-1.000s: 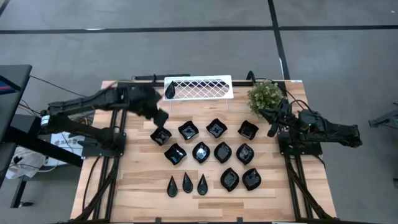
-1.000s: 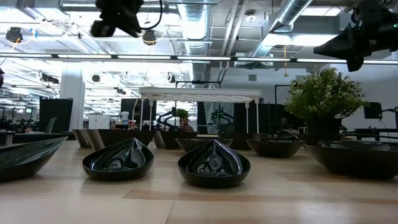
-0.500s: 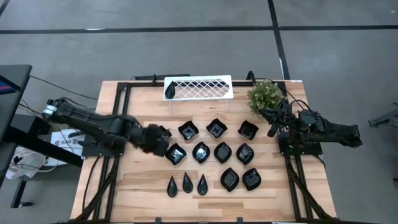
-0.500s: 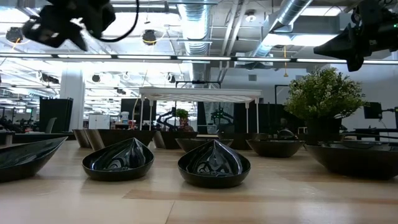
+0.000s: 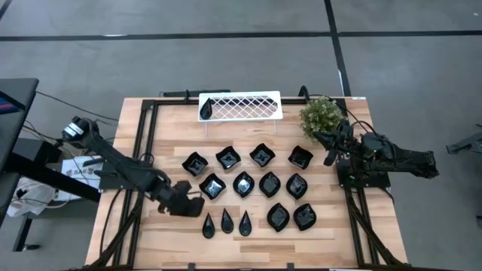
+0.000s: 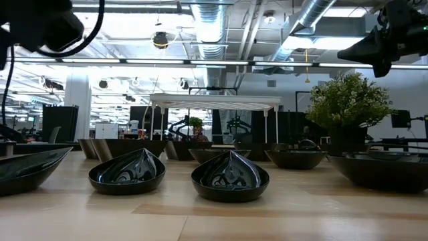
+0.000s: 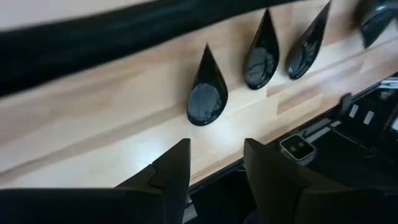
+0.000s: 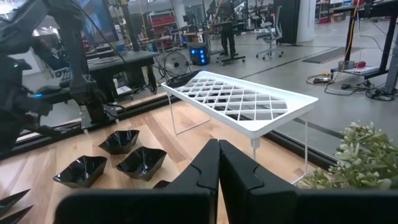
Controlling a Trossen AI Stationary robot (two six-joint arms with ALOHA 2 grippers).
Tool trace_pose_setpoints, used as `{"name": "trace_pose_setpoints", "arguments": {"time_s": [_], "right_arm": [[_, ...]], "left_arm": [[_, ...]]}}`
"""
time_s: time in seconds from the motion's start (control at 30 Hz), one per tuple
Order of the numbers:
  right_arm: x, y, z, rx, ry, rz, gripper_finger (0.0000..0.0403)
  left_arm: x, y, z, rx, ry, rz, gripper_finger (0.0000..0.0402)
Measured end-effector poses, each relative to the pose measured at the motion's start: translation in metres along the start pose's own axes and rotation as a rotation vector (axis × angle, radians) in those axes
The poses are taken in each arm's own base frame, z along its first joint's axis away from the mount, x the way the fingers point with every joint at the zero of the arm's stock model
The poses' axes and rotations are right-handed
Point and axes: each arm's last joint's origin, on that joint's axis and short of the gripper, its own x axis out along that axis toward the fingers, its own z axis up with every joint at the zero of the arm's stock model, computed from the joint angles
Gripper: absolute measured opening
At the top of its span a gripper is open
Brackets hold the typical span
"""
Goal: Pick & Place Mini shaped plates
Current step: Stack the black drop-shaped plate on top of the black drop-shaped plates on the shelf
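Several glossy black mini plates (image 5: pixel 243 184) rest on the wooden table in three rows. Three narrow teardrop plates (image 5: pixel 227 221) lie nearest the near edge, and one more teardrop plate (image 5: pixel 205 110) lies on the white lattice rack (image 5: pixel 248 105). My left gripper (image 5: pixel 192 206) hovers open and empty just left of the teardrop plates. In the left wrist view its fingers (image 7: pixel 174 171) stand short of the nearest teardrop plate (image 7: pixel 207 93). My right gripper (image 5: pixel 329 149) waits shut beside the green plant (image 5: pixel 322 114).
The plant stands at the far right corner, the rack (image 6: pixel 214 102) along the far edge. Black frame rails (image 5: pixel 147 143) run down both table sides. Bare wood shows left of the plates and along the near edge (image 5: pixel 248 245).
My left gripper has swept from the far left plates, near the rack, toward the table's near edge, ending beside the teardrop plates. The plates have not moved.
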Motion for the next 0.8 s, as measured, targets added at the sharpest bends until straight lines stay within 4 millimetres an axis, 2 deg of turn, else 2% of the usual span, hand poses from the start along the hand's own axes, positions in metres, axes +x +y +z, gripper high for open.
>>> {"name": "trace_pose_setpoints", "arguments": {"time_s": [0.43,0.6,0.8], "right_arm": [[0.000,0.000,0.000,0.001,0.000,0.000,0.0001],[0.000,0.000,0.000,0.000,0.000,0.000,0.0001],[0.000,0.000,0.000,0.000,-0.001,0.000,0.0001]], "left_arm": [[0.040,0.004,-0.001,-0.025,-0.050,0.084,0.0145],[0.055,0.002,-0.001,0.028,-0.046,0.076,0.0144],[0.065,0.001,0.001,0.023,-0.047,0.068,0.0144]]}}
